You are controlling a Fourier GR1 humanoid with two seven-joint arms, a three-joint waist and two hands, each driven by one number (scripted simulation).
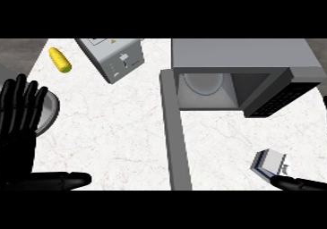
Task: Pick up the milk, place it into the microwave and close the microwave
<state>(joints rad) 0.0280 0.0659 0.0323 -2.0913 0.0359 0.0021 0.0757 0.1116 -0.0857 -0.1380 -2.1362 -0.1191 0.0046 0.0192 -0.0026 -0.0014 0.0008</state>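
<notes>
Head view: milk (270, 161) lies near right on the worktop (119, 134), in front of the microwave (245, 53) whose door (175, 134) is swung open for loading; right hand (302, 183) is spread with its thumb beside the milk, apparently pre-grasp, and left hand (17, 134) rests spread at left.
</notes>
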